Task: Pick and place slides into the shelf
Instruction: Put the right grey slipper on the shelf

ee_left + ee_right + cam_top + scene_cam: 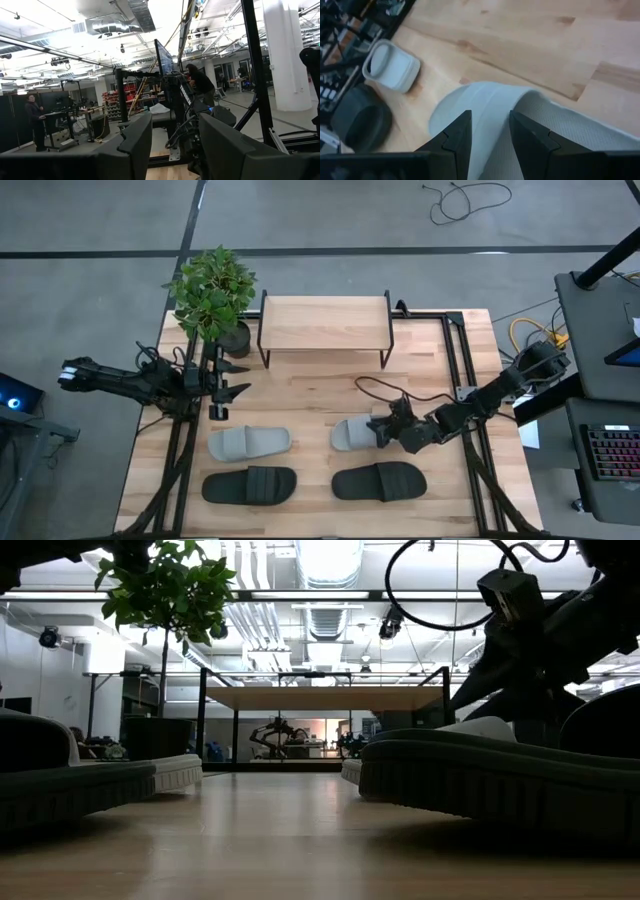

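High view: right gripper sits at the heel end of the right-hand grey slide, which lies w/ its long axis across the table, pointing away from the claw. Right wrist view shows the fingers parted over the strap, nothing clamped yet. Left gripper, fingers apart & holding nothing, waits by the plant; shelf stands well behind the slide, so right arm is nearer.
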You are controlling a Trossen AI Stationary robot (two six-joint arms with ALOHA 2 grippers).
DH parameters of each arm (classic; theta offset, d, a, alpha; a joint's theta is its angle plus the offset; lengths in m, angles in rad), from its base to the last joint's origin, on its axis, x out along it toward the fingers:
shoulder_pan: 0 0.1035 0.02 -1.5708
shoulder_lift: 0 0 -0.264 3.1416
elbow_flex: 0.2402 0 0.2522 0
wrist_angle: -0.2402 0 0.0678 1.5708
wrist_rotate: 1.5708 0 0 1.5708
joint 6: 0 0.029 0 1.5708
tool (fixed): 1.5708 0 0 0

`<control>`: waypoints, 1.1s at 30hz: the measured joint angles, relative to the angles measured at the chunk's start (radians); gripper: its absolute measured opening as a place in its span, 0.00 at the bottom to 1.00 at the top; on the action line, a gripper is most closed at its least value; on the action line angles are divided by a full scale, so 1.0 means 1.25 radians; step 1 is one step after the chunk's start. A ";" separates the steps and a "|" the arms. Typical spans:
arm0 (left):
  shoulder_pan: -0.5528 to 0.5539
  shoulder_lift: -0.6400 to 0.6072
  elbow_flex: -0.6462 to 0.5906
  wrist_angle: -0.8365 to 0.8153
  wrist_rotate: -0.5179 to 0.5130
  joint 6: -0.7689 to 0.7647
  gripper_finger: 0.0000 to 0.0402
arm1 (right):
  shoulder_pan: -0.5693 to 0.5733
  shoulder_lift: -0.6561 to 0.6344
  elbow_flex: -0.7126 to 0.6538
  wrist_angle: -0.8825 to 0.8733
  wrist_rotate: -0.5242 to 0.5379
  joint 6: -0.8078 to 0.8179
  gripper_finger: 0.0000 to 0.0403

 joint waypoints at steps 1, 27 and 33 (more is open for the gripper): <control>0.000 0.000 0.000 0.000 0.000 0.000 0.37 | 0.000 0.000 -0.001 -0.001 -0.011 0.000 0.30; 0.000 0.017 0.000 0.000 0.000 0.000 0.37 | -0.004 0.000 -0.004 0.000 -0.100 0.000 0.30; 0.000 0.016 0.000 0.000 0.000 0.006 0.37 | -0.011 0.017 -0.004 0.008 -0.124 0.001 0.30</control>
